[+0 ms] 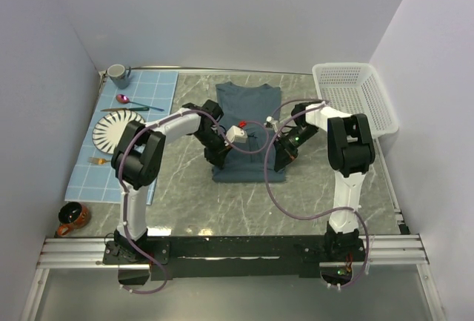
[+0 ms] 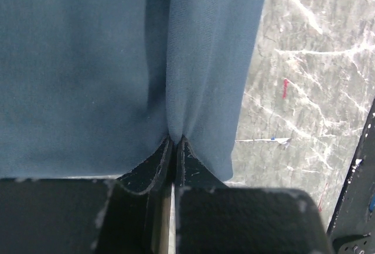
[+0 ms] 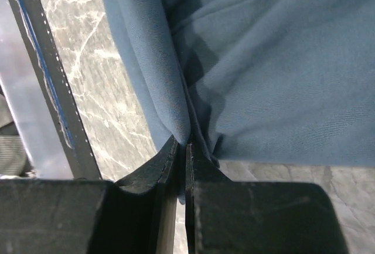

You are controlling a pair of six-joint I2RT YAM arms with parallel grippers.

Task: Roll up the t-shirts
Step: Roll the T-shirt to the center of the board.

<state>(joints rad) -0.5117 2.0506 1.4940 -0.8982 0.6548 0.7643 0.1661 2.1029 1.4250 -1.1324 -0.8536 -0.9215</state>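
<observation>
You have the t-shirt [image 1: 248, 110] lying between your left gripper [image 1: 220, 159] and right gripper [image 1: 282, 159], one at each side edge; a white basket [image 1: 354, 98] stands beyond the right gripper.

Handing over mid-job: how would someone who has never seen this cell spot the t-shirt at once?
On the marble table, look at the middle, between the light blue gridded placemat on the left and the white basket at the far right. The t-shirt lies there, its near edge pinched by the left gripper and right gripper. It alone is plain slate-blue cloth, darker than the placemat.
</observation>
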